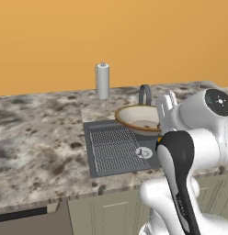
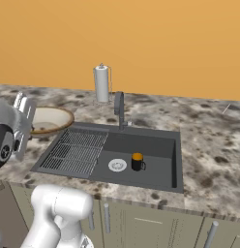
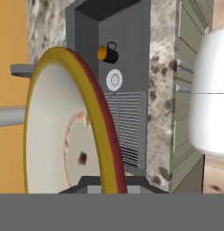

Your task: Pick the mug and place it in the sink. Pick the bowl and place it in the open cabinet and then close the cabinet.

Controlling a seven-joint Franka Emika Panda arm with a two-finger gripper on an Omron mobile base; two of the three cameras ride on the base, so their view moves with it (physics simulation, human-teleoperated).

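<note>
- Hand view: the gripper was clenched on the rim of the bowl.
- The bowl was lifted above the counter, beside the sink.
- The mug stood in the sink.

The cream bowl fills the view from nine to six o'clock, its orange-brown rim pinched at the bottom edge. At twelve o'clock the black mug sits in the dark sink, just above the silver drain and ribbed drainboard.
</note>
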